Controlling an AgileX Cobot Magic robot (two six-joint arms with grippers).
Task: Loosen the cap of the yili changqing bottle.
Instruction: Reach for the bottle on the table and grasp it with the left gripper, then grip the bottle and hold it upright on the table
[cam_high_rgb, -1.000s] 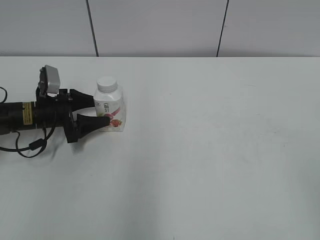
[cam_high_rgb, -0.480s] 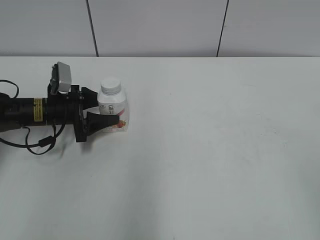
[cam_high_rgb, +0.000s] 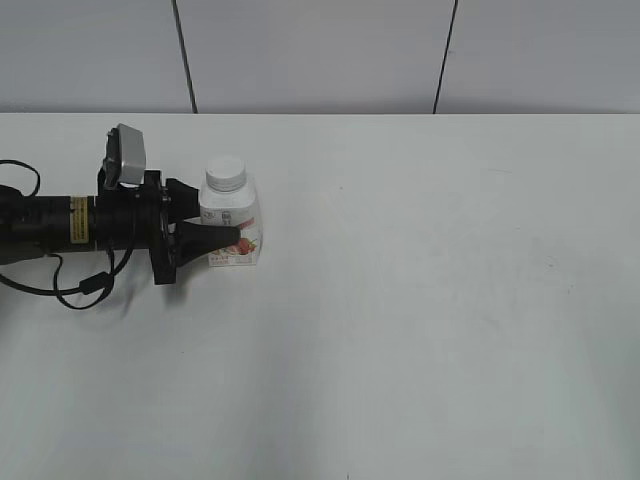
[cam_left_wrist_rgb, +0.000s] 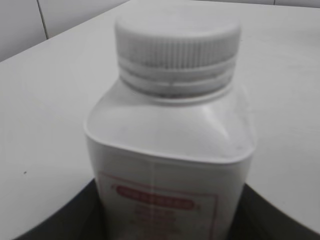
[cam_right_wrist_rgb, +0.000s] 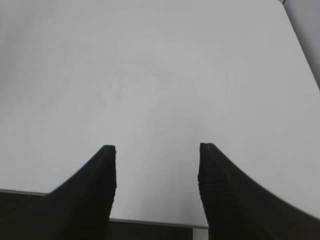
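Observation:
The yili changqing bottle (cam_high_rgb: 240, 215) stands upright on the white table (cam_high_rgb: 420, 300), left of centre. It is squat and white with a red strawberry label, and fills the left wrist view (cam_left_wrist_rgb: 170, 145). The cap (cam_high_rgb: 226, 173) is white and ribbed and sits on its neck; it also shows in the left wrist view (cam_left_wrist_rgb: 177, 42). My left gripper (cam_high_rgb: 212, 217) reaches in from the left, and its black fingers press both sides of the bottle's body below the cap (cam_left_wrist_rgb: 167, 222). My right gripper (cam_right_wrist_rgb: 157, 147) is open and empty over bare table, out of the exterior view.
The left arm and its cable (cam_high_rgb: 70, 290) lie along the table's left side. A grey panelled wall (cam_high_rgb: 320, 55) runs behind the table's far edge. The table's near edge (cam_right_wrist_rgb: 150, 221) shows under the right gripper.
The left gripper has slid to the right along the table, pushing the bottle a little right. Its fingers have closed in on the bottle's body.

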